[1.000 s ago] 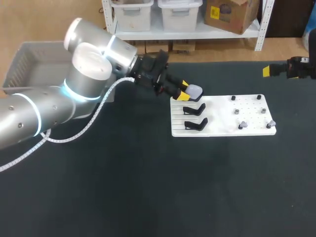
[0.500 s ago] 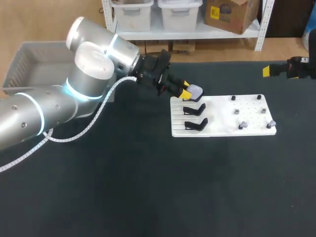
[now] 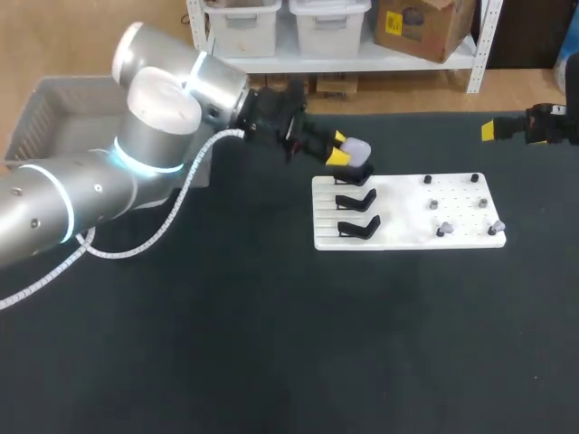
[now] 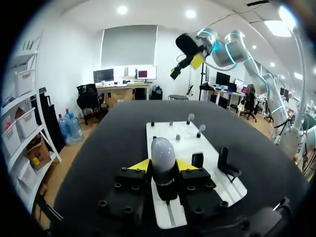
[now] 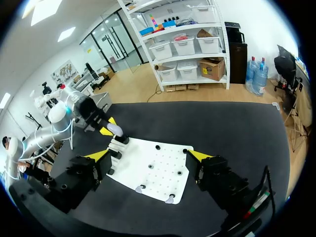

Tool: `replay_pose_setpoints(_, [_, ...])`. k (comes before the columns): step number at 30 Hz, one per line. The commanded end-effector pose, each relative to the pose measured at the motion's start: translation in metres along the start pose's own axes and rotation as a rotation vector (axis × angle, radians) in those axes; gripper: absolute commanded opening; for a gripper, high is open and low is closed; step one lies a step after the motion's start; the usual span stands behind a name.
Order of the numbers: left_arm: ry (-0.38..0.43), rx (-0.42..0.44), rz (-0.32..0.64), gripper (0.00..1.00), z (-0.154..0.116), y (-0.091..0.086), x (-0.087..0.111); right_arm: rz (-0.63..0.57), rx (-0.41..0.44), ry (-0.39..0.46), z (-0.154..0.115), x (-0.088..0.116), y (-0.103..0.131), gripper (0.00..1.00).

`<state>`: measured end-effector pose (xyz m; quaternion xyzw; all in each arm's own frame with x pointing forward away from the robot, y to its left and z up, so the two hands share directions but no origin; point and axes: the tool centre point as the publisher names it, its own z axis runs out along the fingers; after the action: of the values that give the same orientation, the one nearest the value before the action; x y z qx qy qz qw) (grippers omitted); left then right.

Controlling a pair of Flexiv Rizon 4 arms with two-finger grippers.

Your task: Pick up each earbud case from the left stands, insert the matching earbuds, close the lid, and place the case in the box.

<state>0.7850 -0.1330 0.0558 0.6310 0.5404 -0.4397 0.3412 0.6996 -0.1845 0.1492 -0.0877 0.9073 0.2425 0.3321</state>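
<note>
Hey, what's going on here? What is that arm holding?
The left gripper is shut on a pale earbud case, holding it above the white board near the black stands. Small earbuds sit on the board's right half. The right gripper is open and holds nothing. The grey box stands at the left.

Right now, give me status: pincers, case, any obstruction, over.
Left pincer shut on pale oval earbud case, just over far black stand. Right pincer open, off to the right of white board. No obstruction seen.
</note>
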Motion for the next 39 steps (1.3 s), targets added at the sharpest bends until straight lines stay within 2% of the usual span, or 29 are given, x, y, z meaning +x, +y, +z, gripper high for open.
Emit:
replay_pose_setpoints(1, [-0.093,-0.043,0.023,0.00,-0.014,-0.022,-0.017,0.000,0.001,0.001,0.000,0.000,0.000,1.00])
replay_pose_setpoints(6, [-0.214,-0.038,0.027,0.00,-0.018,-0.045,-0.044,0.000,0.001,0.001,0.000,0.000,0.000,1.00])
replay_pose_setpoints(9, [-0.253,-0.049,0.032,0.00,-0.019,-0.061,-0.056,0.000,0.001,0.001,0.000,0.000,0.000,1.00])
replay_pose_setpoints(16, [-0.317,-0.102,0.003,0.00,-0.028,-0.087,-0.067,0.000,0.001,0.001,0.000,0.000,0.000,1.00])
replay_pose_setpoints(21, [-0.334,-0.128,0.000,0.00,-0.036,-0.099,-0.074,0.000,0.001,0.001,0.000,0.000,0.000,1.00])
replay_pose_setpoints(30, [-0.291,-0.205,-0.019,0.00,-0.041,-0.120,-0.080,0.000,0.001,0.001,0.000,0.000,0.000,1.00])
replay_pose_setpoints(35, [-0.298,-0.253,-0.060,0.00,-0.041,-0.124,-0.079,0.000,0.001,0.001,0.000,0.000,0.000,1.00])
replay_pose_setpoints(39, [-0.304,-0.264,-0.061,0.00,-0.041,-0.121,-0.078,0.000,0.001,0.001,0.000,0.000,0.000,1.00])
